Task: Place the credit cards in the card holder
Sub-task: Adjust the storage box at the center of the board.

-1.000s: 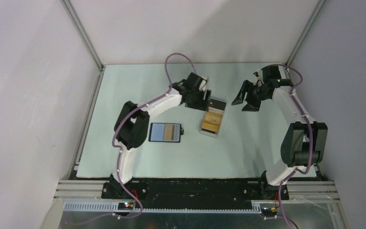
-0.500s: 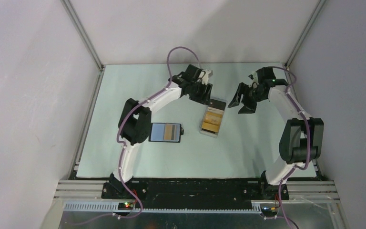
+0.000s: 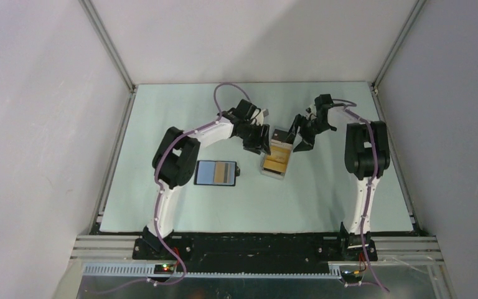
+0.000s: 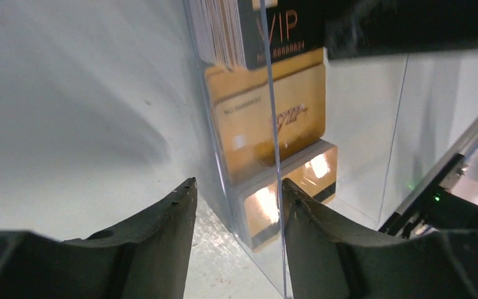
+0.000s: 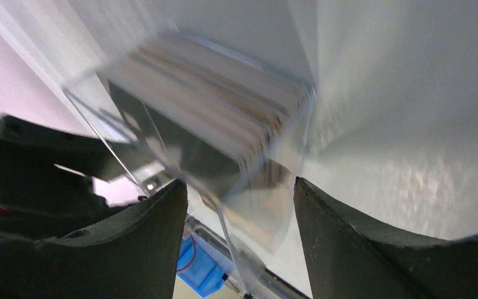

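Note:
The credit cards [image 3: 278,156] lie in a clear tray [image 3: 266,168] at mid-table: gold ones, with a black-faced card [image 3: 283,135] at the far end. The card holder [image 3: 215,172] lies open to the tray's left, blue lining up. My left gripper [image 3: 258,142] is at the tray's left side. Its jaws are open and straddle the clear wall [image 4: 272,124], one fingertip [image 4: 289,193] over a striped orange card [image 4: 299,187]. My right gripper [image 3: 300,138] is open at the tray's far right corner. The blurred clear tray corner [image 5: 286,187] and a card stack [image 5: 224,118] lie between its fingers.
Grey enclosure walls with metal frame rails [image 3: 109,47] surround the pale table. Both arm bases stand on the black rail [image 3: 249,246] at the near edge. A purple cable [image 3: 224,93] loops above the left arm.
The right arm has swung left to the tray's far right corner. The left gripper has come down against the tray's left side with its jaws narrower.

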Controlling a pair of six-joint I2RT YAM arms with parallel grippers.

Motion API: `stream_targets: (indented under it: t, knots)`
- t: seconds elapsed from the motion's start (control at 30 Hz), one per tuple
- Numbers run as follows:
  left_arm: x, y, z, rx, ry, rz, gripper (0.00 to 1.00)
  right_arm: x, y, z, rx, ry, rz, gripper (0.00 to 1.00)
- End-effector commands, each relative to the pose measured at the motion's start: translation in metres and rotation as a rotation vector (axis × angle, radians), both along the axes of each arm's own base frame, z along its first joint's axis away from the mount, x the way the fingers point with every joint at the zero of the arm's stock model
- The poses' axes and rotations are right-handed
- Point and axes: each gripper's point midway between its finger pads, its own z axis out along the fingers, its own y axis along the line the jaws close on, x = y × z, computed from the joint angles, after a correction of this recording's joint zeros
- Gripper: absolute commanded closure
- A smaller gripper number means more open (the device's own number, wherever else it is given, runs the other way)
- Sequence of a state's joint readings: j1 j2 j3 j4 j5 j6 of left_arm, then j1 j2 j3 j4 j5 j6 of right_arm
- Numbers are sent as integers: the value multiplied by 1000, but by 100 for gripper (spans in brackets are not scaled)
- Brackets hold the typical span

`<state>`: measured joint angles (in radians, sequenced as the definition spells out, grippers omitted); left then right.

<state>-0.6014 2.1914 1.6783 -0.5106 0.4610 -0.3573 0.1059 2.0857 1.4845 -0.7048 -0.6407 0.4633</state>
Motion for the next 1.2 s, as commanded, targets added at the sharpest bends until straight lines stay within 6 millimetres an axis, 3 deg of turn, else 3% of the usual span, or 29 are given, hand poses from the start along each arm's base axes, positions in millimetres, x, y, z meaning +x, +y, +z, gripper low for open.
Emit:
stream_targets:
  t: [0.0, 0.23, 0.33, 0.43, 0.47, 0.5, 0.53, 0.57, 0.6, 0.63, 0.67, 0.7, 0.83, 0.87, 0.97, 1.0, 1.13, 1.17]
  knots:
    - [-20, -19, 34, -153, 12, -20, 44, 38, 23, 21, 68, -66, 35, 33]
    - [-60, -69, 56, -326, 18, -78, 44, 64, 59, 31, 79, -84, 173, 33]
    - [-59, -95, 77, -462, -17, -54, 45, 57, 77, 32, 116, -58, 252, 33]
    - [-65, -99, 84, -486, -49, -62, 45, 55, 66, 31, 47, -52, 261, 33]
    - [-66, -93, 79, -472, -53, -54, 45, 60, 56, 28, -10, -66, 238, 33]
    - [-64, -86, 89, -475, -92, -51, 44, 62, 43, 36, -37, -86, 209, 33]
    - [-62, -73, 82, -447, -86, -24, 44, 71, 32, 36, -84, -119, 175, 32]
    - [-59, -62, 89, -433, -125, -12, 43, 72, 18, 50, -107, -148, 140, 32]
    - [-54, -44, 83, -389, -114, 21, 42, 80, 8, 68, -140, -220, 105, 32]
    - [-46, -33, 95, -368, -182, 34, 40, 80, -5, 69, -157, -221, 75, 32]
    - [-44, -13, 86, -295, -155, 64, 39, 82, -13, 83, -172, -261, 50, 31]
    - [-37, 0, 92, -253, -211, 71, 38, 85, -22, 89, -186, -276, 28, 31]
    - [-17, 50, 91, -69, -254, 117, 36, 82, -35, 115, -226, -329, 9, 30]
    - [-2, 56, 98, -44, -288, 138, 36, 78, -36, 122, -231, -336, 14, 30]
    - [20, 67, 101, 69, -373, 69, 35, 67, -33, 128, -220, -335, 29, 30]
    - [34, 61, 104, 82, -400, 47, 35, 60, -34, 130, -221, -326, 32, 30]
    - [60, 46, 96, 129, -473, -104, 34, 37, -29, 130, -201, -318, 51, 29]
    - [66, 41, 102, 118, -496, -118, 34, 34, -28, 136, -193, -333, 56, 30]
